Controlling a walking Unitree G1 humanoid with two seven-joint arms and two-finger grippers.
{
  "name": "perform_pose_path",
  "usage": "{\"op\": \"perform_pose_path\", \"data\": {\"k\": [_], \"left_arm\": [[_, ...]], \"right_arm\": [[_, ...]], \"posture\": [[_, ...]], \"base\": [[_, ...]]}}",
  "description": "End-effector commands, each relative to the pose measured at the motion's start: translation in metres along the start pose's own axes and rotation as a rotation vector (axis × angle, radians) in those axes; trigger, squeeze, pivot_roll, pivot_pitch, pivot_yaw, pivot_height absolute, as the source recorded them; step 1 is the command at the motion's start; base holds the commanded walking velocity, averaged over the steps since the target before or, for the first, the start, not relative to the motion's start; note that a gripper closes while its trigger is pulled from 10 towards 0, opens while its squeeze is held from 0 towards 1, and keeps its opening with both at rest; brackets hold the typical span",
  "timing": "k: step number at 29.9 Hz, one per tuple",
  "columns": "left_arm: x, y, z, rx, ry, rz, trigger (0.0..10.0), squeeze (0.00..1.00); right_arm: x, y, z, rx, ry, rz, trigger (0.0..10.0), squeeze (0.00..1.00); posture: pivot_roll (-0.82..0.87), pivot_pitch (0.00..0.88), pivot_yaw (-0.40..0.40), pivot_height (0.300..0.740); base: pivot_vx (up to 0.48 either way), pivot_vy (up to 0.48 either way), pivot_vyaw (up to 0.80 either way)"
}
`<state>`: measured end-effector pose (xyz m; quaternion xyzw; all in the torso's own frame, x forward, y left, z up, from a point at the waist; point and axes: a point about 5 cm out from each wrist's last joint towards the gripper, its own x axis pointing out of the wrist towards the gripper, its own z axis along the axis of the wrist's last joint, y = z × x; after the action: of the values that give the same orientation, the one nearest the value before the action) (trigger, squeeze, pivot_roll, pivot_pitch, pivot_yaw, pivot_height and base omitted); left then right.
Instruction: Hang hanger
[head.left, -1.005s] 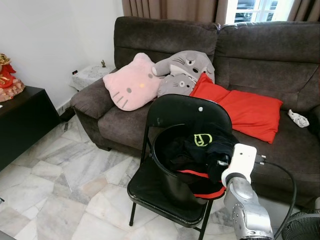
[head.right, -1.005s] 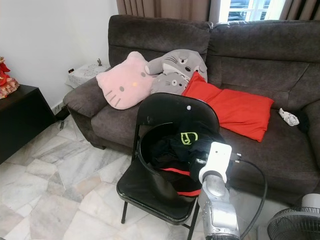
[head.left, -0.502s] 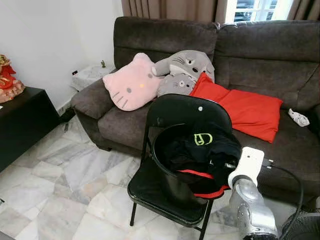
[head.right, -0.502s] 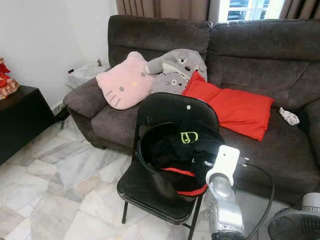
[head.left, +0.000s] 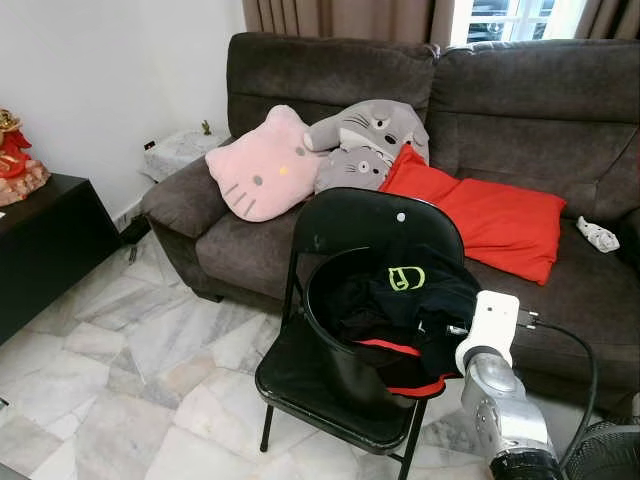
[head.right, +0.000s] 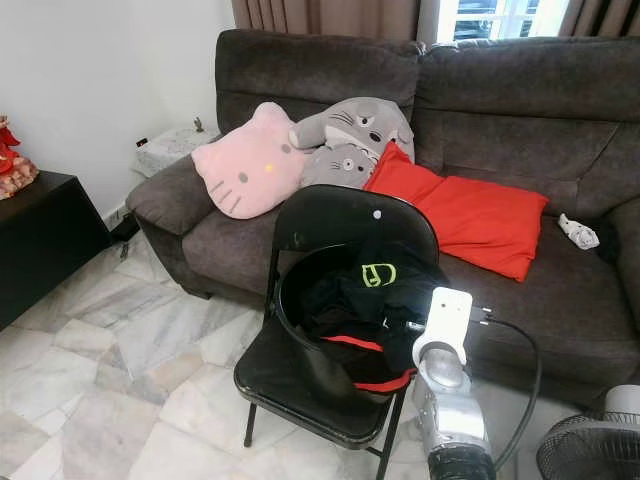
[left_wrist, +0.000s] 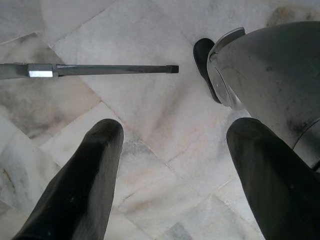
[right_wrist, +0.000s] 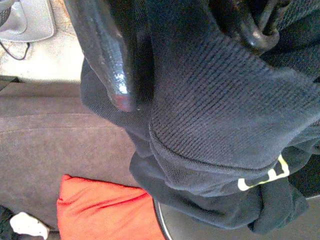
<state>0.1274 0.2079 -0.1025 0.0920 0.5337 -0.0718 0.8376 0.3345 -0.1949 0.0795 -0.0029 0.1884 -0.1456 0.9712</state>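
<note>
Your right gripper (right_wrist: 165, 55) is pressed into the black knit garment (head.left: 410, 300) heaped in the black round basket (head.left: 335, 350) on the black folding chair (head.left: 375, 225); whether its fingers (right_wrist: 102, 55) clamp the cloth, you cannot tell. A black hanger hook (right_wrist: 260, 30) shows at the cloth. The garment's yellow-green logo (head.left: 405, 279) is unreadable. Your left gripper (left_wrist: 172, 175) hangs over the marble floor (left_wrist: 150, 100), fingers apart.
</note>
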Motion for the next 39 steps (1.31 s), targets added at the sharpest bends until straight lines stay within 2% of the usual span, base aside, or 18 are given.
{"op": "perform_pose_path", "data": {"k": [1,7,8,23,39], "left_arm": [[-0.001,0.005,-0.004,0.008,0.022,0.007,10.0,0.0],[-0.002,0.006,-0.005,0.009,0.023,0.009,10.0,0.0],[-0.002,0.006,-0.005,0.008,0.023,0.01,10.0,0.0],[-0.002,0.006,-0.005,0.01,0.024,0.009,10.0,0.0],[-0.002,0.005,-0.006,0.005,0.026,0.009,10.0,0.0]], "right_arm": [[0.002,0.005,0.007,0.01,-0.029,0.015,10.0,0.0],[0.004,0.004,0.016,0.033,-0.079,0.015,10.0,0.0],[0.005,0.004,0.018,0.04,-0.095,0.014,0.0,0.0],[0.006,0.01,0.011,0.028,-0.085,0.024,0.0,0.0],[0.007,0.013,0.013,0.033,-0.097,0.032,0.0,0.0]], "posture": [[-0.07,0.0,0.119,0.74],[-0.06,0.0,0.119,0.74],[-0.06,0.0,0.119,0.74],[-0.06,0.0,0.118,0.74],[-0.06,0.0,0.114,0.74]], "base": [[0.0,0.0,0.0],[0.0,0.0,0.0],[0.0,0.0,0.0],[0.0,0.0,0.0],[0.0,0.0,0.0]]}}
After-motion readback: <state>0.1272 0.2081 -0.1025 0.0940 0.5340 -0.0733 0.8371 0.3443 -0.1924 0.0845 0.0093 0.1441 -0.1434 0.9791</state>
